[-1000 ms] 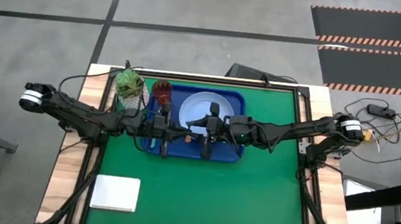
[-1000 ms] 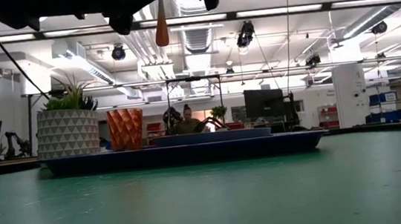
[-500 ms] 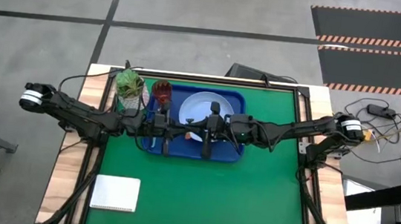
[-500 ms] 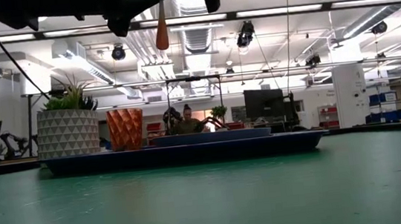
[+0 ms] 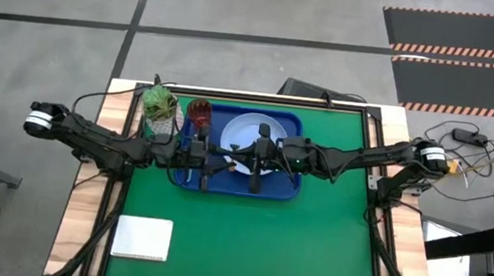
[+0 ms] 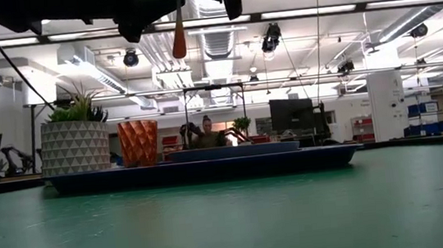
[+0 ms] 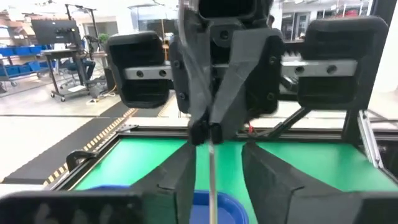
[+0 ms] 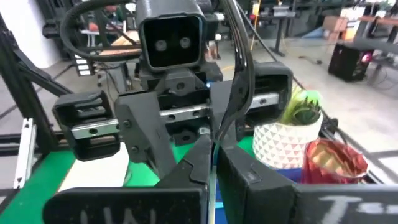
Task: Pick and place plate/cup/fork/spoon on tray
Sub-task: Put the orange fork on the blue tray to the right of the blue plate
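Seen from above, the tray (image 5: pixel 289 190) sits at the upper centre of the green bench (image 5: pixel 245 239), with both arms meeting over it from the left and right edges of the frame. The plate (image 5: pixel 239 130) lies in the tray's upper middle area, and the cup (image 5: pixel 200 111) stands at the tray's upper left corner, just beside a white pot with a green plant (image 5: pixel 160 108). The left claw (image 5: pixel 226 165) and the right claw (image 5: pixel 242 164) face each other tip to tip above the tray's centre. In the left wrist view, the right arm's fingers are pressed together on a thin metal shaft, and the right wrist view shows the left claw's fingers spread apart. In the low view, the fork (image 6: pixel 178 31) hangs handle-down near the top of the frame, well above the tray. A white notepad (image 5: pixel 143 237) lies at the lower left of the bench. The spoon cannot be identified with certainty.
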Action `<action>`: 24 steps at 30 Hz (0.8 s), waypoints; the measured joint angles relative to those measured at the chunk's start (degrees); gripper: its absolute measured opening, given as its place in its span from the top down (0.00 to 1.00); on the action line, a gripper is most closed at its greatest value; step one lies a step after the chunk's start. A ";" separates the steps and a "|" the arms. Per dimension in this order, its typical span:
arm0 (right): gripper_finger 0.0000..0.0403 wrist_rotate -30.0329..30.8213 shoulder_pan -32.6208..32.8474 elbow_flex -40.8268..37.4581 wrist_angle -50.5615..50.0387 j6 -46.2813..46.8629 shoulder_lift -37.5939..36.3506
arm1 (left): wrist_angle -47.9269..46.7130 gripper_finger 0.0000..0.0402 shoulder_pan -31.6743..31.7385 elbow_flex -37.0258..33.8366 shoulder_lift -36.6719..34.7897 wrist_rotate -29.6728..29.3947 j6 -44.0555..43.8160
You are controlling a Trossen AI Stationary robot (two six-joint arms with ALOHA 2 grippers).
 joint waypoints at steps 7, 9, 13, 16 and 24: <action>0.98 -6.44 -7.69 -0.04 -14.28 5.62 -4.76 | -12.87 0.68 0.00 -0.07 -4.62 -1.76 0.37; 0.98 -10.61 -11.54 -0.02 -21.31 7.90 -6.64 | -15.75 0.68 -0.01 -0.07 -6.48 -3.25 0.36; 0.98 -22.18 -20.24 -1.13 -33.27 12.89 -8.71 | -17.07 0.68 0.02 -0.67 -9.40 -4.52 0.13; 0.98 -30.04 -26.09 -5.38 -34.55 17.45 -8.89 | -17.40 0.68 0.02 -1.14 -10.44 -4.50 0.11; 0.98 -36.81 -35.08 -19.17 -29.90 23.83 -9.02 | -17.29 0.68 0.02 -1.20 -10.98 -4.51 0.15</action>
